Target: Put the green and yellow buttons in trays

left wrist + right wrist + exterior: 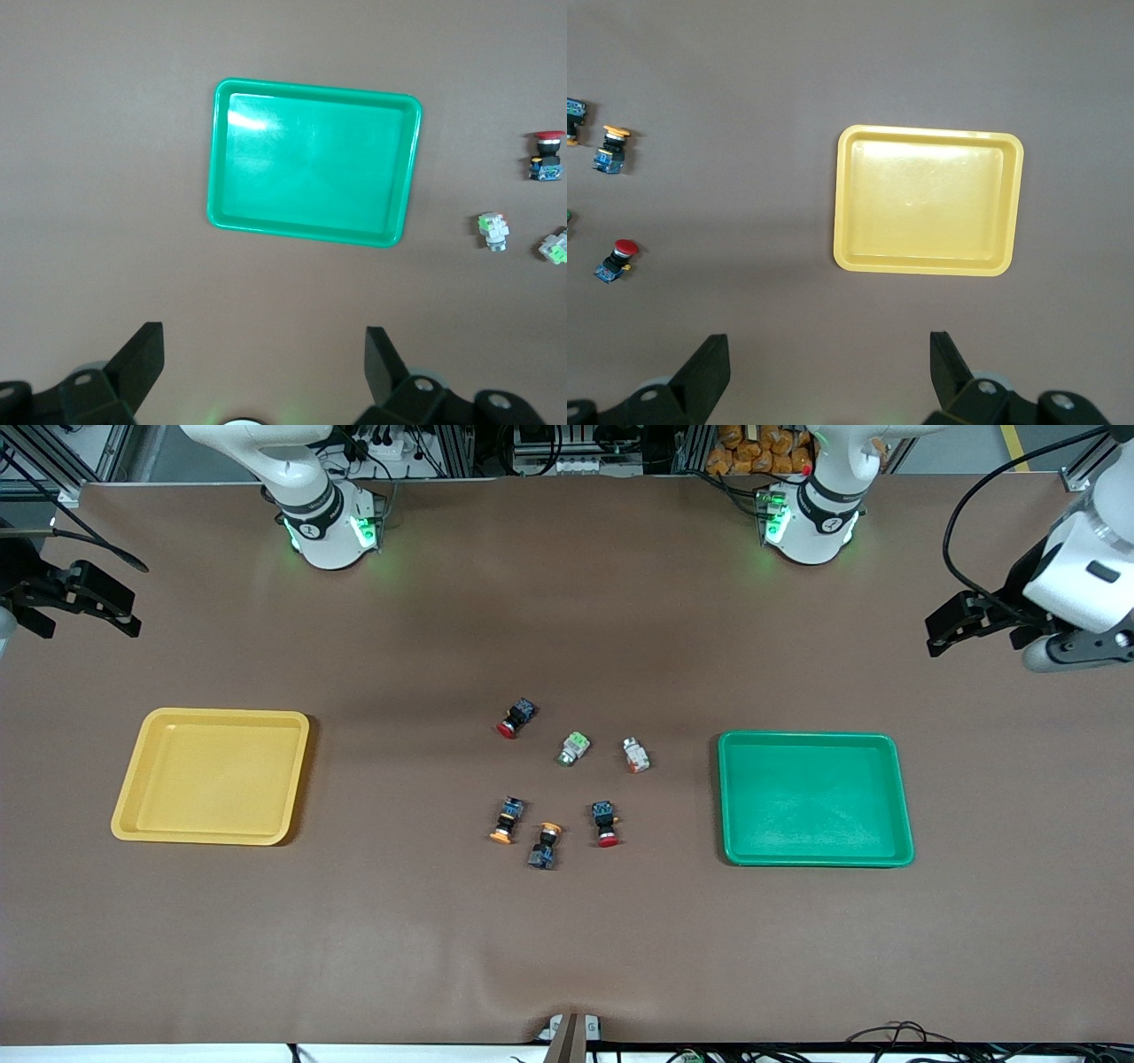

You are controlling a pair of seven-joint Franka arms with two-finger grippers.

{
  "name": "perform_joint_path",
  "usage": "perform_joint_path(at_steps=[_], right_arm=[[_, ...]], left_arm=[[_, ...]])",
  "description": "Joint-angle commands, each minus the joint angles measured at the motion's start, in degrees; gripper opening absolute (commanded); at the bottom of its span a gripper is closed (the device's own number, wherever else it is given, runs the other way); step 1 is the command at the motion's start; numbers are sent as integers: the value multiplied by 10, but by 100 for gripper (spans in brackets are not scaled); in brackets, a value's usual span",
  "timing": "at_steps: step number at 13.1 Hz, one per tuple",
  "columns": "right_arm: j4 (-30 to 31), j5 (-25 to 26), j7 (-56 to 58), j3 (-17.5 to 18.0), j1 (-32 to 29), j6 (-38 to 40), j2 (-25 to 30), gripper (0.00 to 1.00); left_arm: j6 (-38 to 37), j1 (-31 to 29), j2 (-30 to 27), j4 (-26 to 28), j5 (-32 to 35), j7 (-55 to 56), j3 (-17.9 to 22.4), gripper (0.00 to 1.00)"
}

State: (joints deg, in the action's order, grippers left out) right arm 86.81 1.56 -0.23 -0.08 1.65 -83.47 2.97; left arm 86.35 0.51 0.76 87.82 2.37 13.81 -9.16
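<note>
Both trays clear of claws.

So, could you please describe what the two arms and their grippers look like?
Both arms are glossy white with black joint rings and green lights glowing at their bases. The left gripper and right gripper are matte black with two wedge-shaped fingers. A black cable loops above the left wrist.

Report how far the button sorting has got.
Nothing is done yet: the shallow yellow plastic tray and shallow green plastic tray hold nothing. Nothing is in hand; the left hand and right hand hang open above their ends of the table. Left: two red-capped switches, two orange-capped switches and two pale switches, all between the trays.
</note>
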Motion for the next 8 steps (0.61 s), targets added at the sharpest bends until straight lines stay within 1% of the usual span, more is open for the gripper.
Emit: perform_joint_path(at_steps=[1, 2, 4, 8], right_arm=[[-4, 10, 6, 6, -6, 8, -2, 100], [-4, 10, 6, 5, -6, 8, -2, 100], [-4, 10, 7, 3, -6, 11, -2, 100], [-3, 10, 7, 2, -6, 11, -9, 100]], left_arm=[[-1, 21, 45, -12, -4, 68, -16, 100], [6, 40, 65, -15, -4, 101, -20, 100], [22, 64, 104, -39, -2, 134, -20, 100], [27, 108, 129, -46, 43, 179, -21, 100]])
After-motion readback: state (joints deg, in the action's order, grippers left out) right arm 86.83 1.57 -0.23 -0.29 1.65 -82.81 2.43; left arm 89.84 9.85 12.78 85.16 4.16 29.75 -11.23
